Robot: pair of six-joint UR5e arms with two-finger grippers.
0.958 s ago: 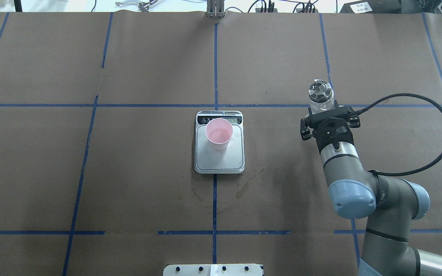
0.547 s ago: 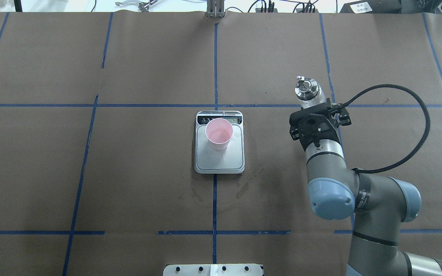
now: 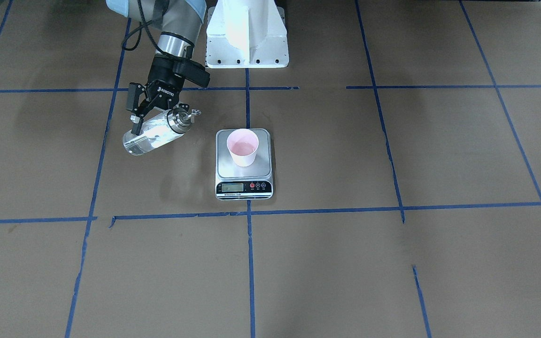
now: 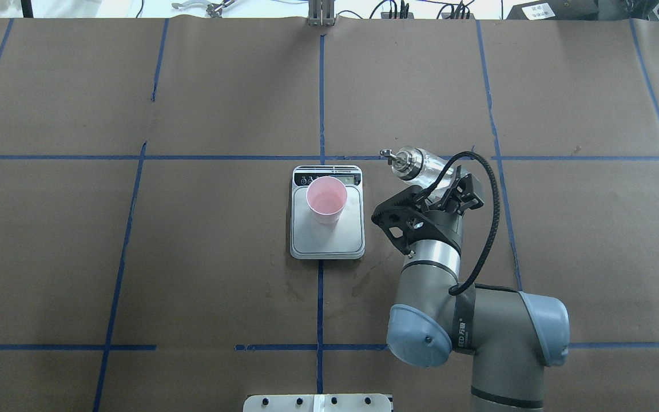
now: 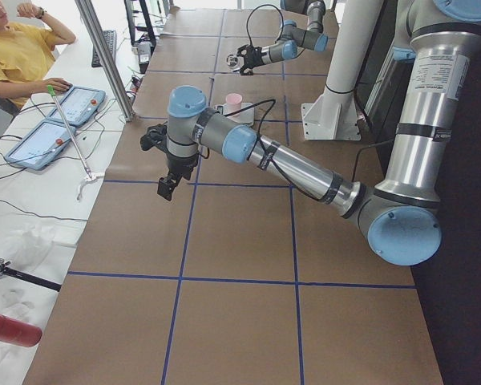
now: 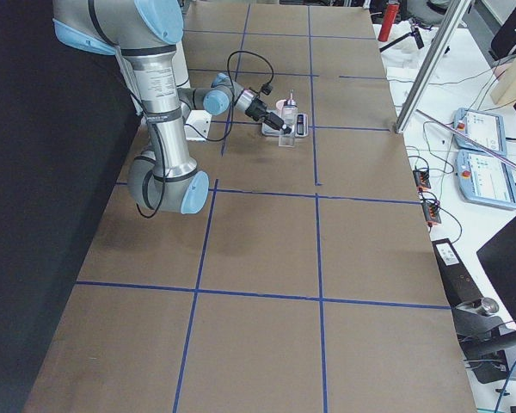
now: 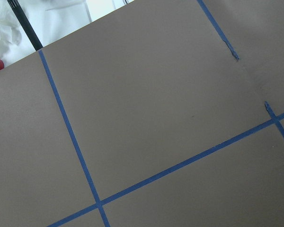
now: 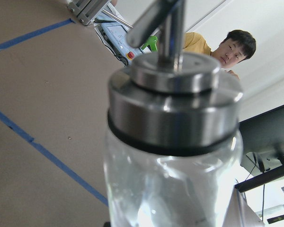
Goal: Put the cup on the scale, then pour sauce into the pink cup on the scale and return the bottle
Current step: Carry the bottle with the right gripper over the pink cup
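Observation:
The pink cup (image 4: 326, 199) stands upright on the steel scale (image 4: 329, 243), towards its display end; it also shows in the front view (image 3: 242, 147) on the scale (image 3: 244, 188). My right gripper (image 4: 451, 182) is shut on the clear glass bottle (image 4: 428, 165), held above the table to the right of the scale and tilted, with its metal spout towards the cup. In the front view the right gripper (image 3: 154, 123) holds the bottle (image 3: 150, 137), with clear sauce inside. The right wrist view shows the bottle's collar (image 8: 173, 101) close up. My left gripper (image 5: 167, 186) hovers over bare paper; it is empty, but I cannot tell whether it is open or shut.
Brown paper with blue tape lines covers the table. Damp stains (image 4: 362, 281) lie near the scale's front. The robot's white base (image 3: 247, 33) stands at the table's near edge. An operator (image 5: 16, 56) sits with tablets (image 5: 60, 120) along the far side.
My right arm has carried the bottle left towards the scale and tipped it from upright to steeply tilted, spout towards the cup. Cup and scale have not moved.

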